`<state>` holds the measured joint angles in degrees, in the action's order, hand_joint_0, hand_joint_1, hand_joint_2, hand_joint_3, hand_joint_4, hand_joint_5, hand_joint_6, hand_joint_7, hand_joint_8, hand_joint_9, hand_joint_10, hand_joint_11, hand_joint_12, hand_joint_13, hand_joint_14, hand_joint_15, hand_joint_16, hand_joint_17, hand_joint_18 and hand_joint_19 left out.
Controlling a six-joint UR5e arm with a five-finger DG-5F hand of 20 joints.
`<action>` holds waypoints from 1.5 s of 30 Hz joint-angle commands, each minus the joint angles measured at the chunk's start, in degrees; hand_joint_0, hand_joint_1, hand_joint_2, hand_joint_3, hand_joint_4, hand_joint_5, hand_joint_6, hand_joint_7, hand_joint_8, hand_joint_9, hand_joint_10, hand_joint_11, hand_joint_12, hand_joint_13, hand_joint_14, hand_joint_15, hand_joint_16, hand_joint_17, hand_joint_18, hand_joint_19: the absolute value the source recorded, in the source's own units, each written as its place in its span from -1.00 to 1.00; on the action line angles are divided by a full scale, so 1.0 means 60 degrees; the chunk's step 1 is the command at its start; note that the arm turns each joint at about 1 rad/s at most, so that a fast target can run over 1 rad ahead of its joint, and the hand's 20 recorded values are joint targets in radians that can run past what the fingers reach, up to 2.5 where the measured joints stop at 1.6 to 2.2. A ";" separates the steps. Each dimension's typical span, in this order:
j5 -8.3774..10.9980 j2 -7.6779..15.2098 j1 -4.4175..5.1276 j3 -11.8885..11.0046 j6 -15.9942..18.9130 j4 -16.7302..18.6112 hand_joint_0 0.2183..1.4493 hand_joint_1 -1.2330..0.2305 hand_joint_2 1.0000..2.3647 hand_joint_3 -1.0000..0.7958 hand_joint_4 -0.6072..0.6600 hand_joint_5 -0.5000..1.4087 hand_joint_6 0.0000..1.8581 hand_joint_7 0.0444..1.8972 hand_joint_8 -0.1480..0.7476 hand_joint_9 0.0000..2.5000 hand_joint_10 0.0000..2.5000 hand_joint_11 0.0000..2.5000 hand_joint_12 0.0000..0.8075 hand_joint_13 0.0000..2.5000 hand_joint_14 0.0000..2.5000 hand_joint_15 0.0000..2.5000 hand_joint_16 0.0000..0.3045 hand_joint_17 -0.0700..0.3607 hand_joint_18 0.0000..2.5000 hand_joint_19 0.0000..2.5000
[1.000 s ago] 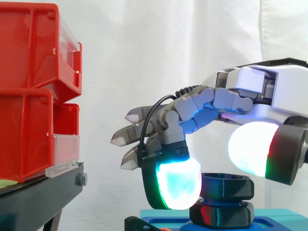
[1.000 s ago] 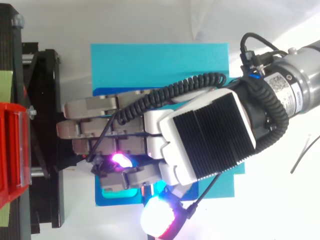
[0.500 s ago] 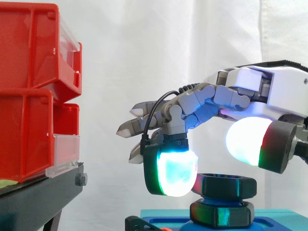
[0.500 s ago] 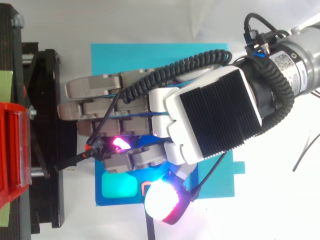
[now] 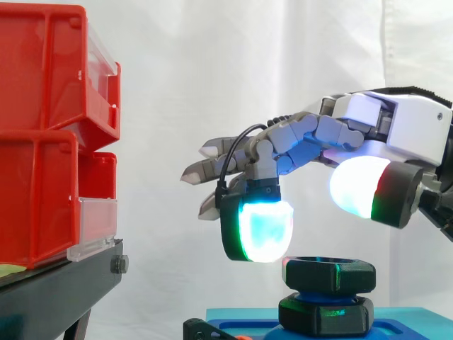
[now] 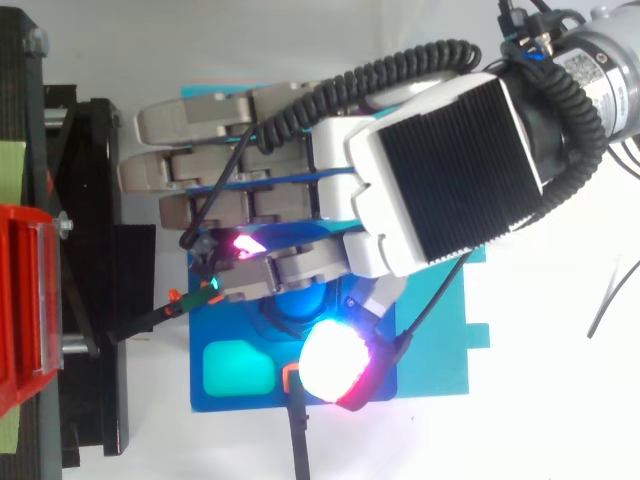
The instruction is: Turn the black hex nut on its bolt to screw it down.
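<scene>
The black hex nut [image 5: 329, 275] sits on its bolt above a second black hex piece [image 5: 325, 315], on a blue base [image 5: 403, 320]. My hand [image 5: 396, 127] hovers just above the nut and touches nothing. One finger bends down, its cyan-green pad [image 5: 258, 228] hanging a little above the nut's left edge. The thumb's white pad [image 5: 361, 188] hangs above the nut's right side. The other fingers reach out straight to the left. From above, my hand [image 6: 450, 150] covers the upper part of the blue base [image 6: 440, 335], and the bolt's blue top [image 6: 298, 303] peeks out beside the thumb.
Stacked red bins [image 5: 42, 142] rest on a black stand [image 5: 56, 290] at the left, a short gap from the outstretched fingertips. The white curtain hangs behind. In the top view the stand [image 6: 90, 300] runs along the left edge.
The hand has risen off the nut and drawn back to the right; in the top view it moved towards the upper edge. The finger and thumb pads, earlier beside the nut, now hang above it.
</scene>
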<state>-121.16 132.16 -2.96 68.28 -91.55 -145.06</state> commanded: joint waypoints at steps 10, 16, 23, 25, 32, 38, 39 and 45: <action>0.0813 -0.0010 0.0522 -0.0935 0.0346 -0.1252 -0.49 0.49 -1.00 -0.44 0.30 -0.55 -0.32 0.32 -0.03 -0.38 -1.00 -0.87 -0.14 -0.58 -1.00 -1.00 -0.65 -0.12 -0.74 -0.95; 0.1106 0.0077 0.0859 -0.0921 0.0082 -0.1384 -0.49 0.48 -1.00 -0.44 0.31 -0.55 -0.33 0.34 -0.03 -0.38 -1.00 -0.88 -0.14 -0.58 -1.00 -1.00 -0.65 -0.12 -0.73 -0.95; 0.1326 0.0063 0.1049 -0.0921 0.0053 -0.1765 -0.49 0.48 -1.00 -0.44 0.30 -0.54 -0.32 0.34 -0.02 -0.37 -1.00 -0.87 -0.14 -0.58 -1.00 -1.00 -0.65 -0.12 -0.73 -0.95; 0.1370 0.0077 0.1093 -0.0921 0.0009 -0.1882 -0.49 0.47 -1.00 -0.44 0.30 -0.54 -0.29 0.31 -0.02 -0.37 -1.00 -0.87 -0.14 -0.57 -1.00 -1.00 -0.65 -0.12 -0.72 -0.94; 0.1384 0.0077 0.1137 -0.0745 -0.0137 -0.2000 -0.49 0.47 -1.00 -0.44 0.28 -0.54 -0.26 0.28 -0.01 -0.35 -1.00 -0.87 -0.15 -0.56 -1.00 -1.00 -0.65 -0.12 -0.70 -0.94; 0.1384 0.0063 0.1152 -0.0569 -0.0108 -0.1780 -0.48 0.45 -1.00 -0.44 0.28 -0.54 -0.23 0.27 -0.01 -0.32 -1.00 -0.87 -0.16 -0.54 -1.00 -0.99 -0.66 -0.13 -0.66 -0.94; 0.1384 0.0077 0.1137 -0.0569 -0.0123 -0.1809 -0.48 0.45 -1.00 -0.44 0.27 -0.54 -0.23 0.27 -0.01 -0.31 -1.00 -0.86 -0.16 -0.53 -1.00 -0.99 -0.66 -0.13 -0.66 -0.94; 0.1355 0.0077 0.1137 -0.0569 -0.0123 -0.1794 -0.48 0.44 -1.00 -0.44 0.27 -0.53 -0.22 0.28 0.00 -0.29 -1.00 -0.85 -0.16 -0.52 -1.00 -0.99 -0.66 -0.14 -0.65 -0.93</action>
<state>-112.94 132.62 3.89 64.84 -92.27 -155.87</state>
